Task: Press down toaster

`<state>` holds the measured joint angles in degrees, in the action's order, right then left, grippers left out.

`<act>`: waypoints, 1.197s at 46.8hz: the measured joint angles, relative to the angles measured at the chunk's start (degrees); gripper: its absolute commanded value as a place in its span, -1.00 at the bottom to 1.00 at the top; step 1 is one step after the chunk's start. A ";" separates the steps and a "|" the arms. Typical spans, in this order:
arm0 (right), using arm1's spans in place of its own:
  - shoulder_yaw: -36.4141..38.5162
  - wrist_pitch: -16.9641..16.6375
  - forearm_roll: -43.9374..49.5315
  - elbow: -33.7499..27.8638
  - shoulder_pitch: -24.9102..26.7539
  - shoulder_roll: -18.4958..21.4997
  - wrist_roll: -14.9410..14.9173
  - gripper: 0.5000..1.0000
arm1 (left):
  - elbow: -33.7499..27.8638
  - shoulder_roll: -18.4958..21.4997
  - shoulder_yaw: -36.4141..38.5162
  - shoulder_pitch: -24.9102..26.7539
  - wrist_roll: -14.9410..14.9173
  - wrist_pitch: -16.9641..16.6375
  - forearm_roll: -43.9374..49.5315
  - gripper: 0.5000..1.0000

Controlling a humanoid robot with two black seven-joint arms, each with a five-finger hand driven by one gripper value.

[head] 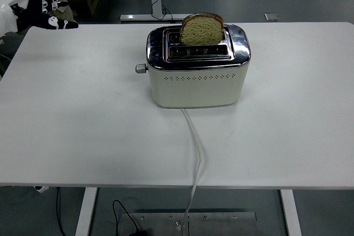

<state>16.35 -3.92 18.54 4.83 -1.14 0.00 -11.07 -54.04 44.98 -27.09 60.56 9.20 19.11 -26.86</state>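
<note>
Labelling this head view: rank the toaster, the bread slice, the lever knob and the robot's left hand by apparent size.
1. toaster
2. bread slice and left hand: look alike, hand raised nearer the camera, unranked
3. lever knob

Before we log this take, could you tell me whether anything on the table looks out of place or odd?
Nothing looks spilled or damaged. The cream toaster with a chrome top stands square, a brown bread slice upright in its far slot, its white cord trailing off the near edge. Only oddity: the left hand is raised far from the side lever.
</note>
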 measured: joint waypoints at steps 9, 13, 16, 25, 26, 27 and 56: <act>0.00 0.02 0.00 0.00 -0.01 0.00 0.00 0.99 | 3.04 -0.91 -1.07 0.01 0.16 -1.77 7.78 1.00; 0.00 0.02 0.00 0.00 0.00 0.00 0.00 0.99 | 4.31 -1.22 -1.36 0.01 0.29 -2.95 11.56 1.00; 0.00 0.02 0.00 0.00 -0.01 0.00 0.00 0.99 | 5.13 -1.57 -1.57 0.00 0.64 -3.23 14.02 1.00; 0.00 0.00 0.00 0.00 -0.01 0.00 0.00 0.99 | 7.79 -2.52 -1.94 -0.87 2.68 -3.32 21.47 1.00; 0.00 0.00 0.00 0.00 -0.01 0.00 0.00 0.99 | 8.02 -2.68 -1.94 -1.01 2.72 -3.31 22.11 1.00; 0.00 0.00 0.00 0.00 -0.01 0.00 0.00 0.99 | 8.23 -2.79 -1.94 -1.16 2.74 -3.30 22.60 1.00; 0.00 -0.04 0.00 0.00 -0.01 0.00 0.00 0.99 | 10.54 -5.98 -2.32 -7.23 2.79 -5.31 37.63 1.00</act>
<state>16.35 -3.96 18.55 4.83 -1.14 0.00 -11.07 -43.50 39.00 -29.42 53.33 11.99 13.80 10.77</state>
